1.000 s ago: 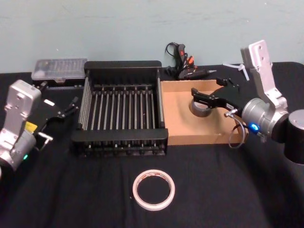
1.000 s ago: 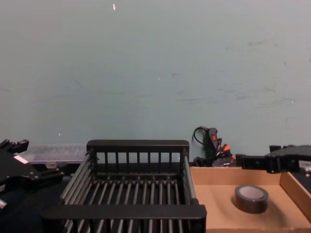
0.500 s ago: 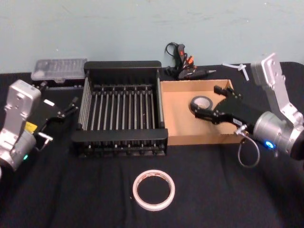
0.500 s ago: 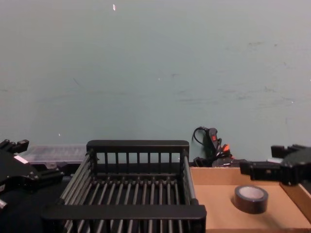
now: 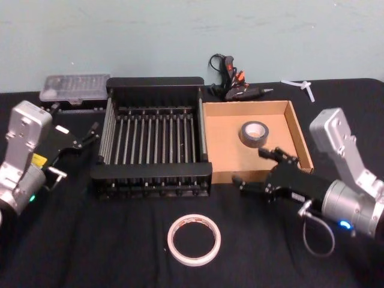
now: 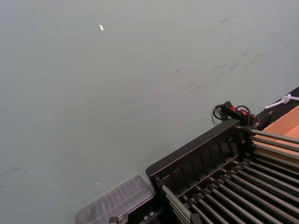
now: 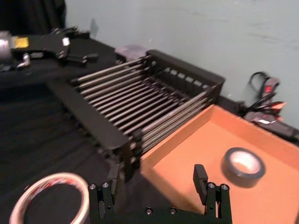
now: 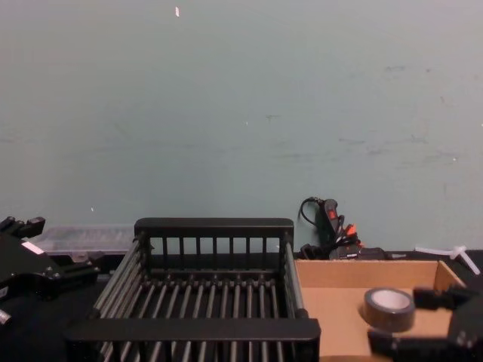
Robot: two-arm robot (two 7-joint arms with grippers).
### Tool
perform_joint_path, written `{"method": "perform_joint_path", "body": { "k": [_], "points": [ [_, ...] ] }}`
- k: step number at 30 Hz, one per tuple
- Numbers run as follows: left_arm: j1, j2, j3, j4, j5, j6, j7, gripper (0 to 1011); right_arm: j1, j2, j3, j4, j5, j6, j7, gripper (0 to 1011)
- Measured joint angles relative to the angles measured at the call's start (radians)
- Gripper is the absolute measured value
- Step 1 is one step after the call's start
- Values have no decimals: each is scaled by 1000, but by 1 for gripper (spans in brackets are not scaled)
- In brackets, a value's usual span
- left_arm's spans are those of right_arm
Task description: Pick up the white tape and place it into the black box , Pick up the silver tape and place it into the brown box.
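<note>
white tape (image 5: 194, 239) lies flat on the near table, left of and nearer than my right gripper (image 5: 257, 171), whose fingers are spread and empty at the brown box (image 5: 230, 156) near rim; silver tape (image 5: 254, 132) rests inside it; black box (image 5: 154, 179) holds nothing.

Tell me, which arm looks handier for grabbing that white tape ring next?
Probably the right. Its open tool hangs just past the brown box's front edge, nearer the white tape; the left tool sits left of the black box.
</note>
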Motion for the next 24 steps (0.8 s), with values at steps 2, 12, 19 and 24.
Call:
{"method": "perform_joint_path", "body": {
  "k": [2, 12, 19, 24],
  "points": [
    [0, 0, 0, 0, 0, 0, 0, 1001, -13, 11, -15, -7, 0, -4, 3, 1002],
    [0, 0, 0, 0, 0, 0, 0, 1001, -28, 37, -80, -17, -6, -13, 12, 1002],
    [0, 0, 0, 0, 0, 0, 0, 1001, -14, 38, -123, -14, -22, -12, 18, 1002],
    [0, 0, 0, 0, 0, 0, 0, 1001, 3, 33, -154, 2, -39, -12, 23, 1002]
  ]
}}
